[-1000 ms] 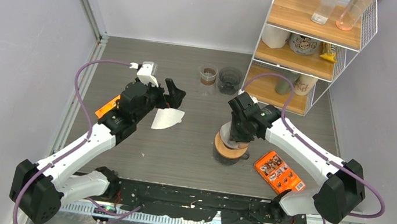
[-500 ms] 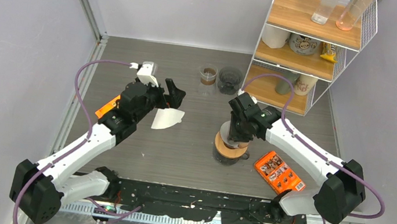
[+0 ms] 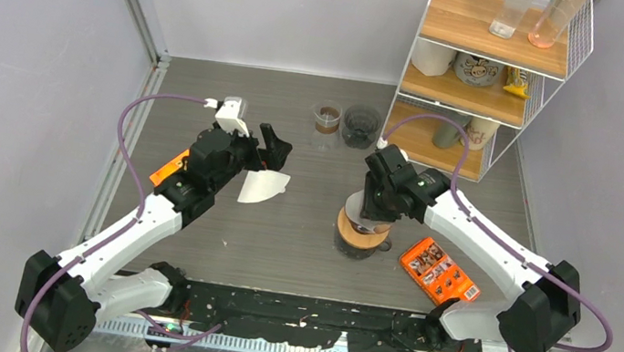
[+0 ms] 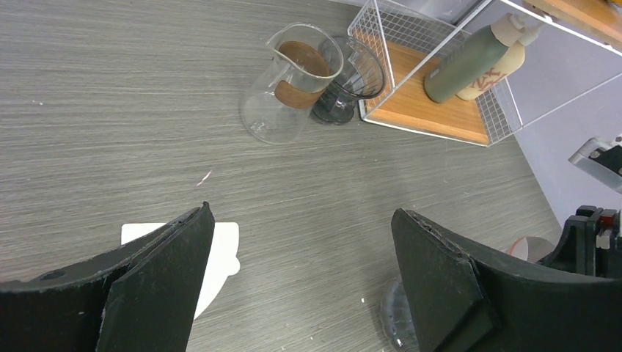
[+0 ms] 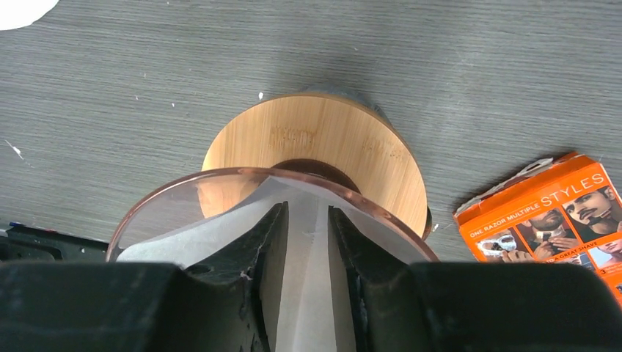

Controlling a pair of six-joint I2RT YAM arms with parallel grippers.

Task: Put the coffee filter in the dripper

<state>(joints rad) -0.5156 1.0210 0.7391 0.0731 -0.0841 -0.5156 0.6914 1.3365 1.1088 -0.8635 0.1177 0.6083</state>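
The dripper is a pink glass cone on a round wooden base, standing at the table's middle right. A white coffee filter lies spread inside the cone. My right gripper points down into it; in the right wrist view the gripper has its fingers a narrow gap apart, with filter paper showing between them. A second white filter lies flat on the table, also in the left wrist view. My left gripper hovers high above the table, wide open and empty.
An orange razor box lies right of the dripper. A glass carafe and a dark glass dripper stand at the back. A wire shelf with bottles and cups fills the back right. An orange item lies under the left arm.
The right arm's elbow has swung to the right and its gripper has shifted slightly over the dripper. The left arm and the loose filter have not moved.
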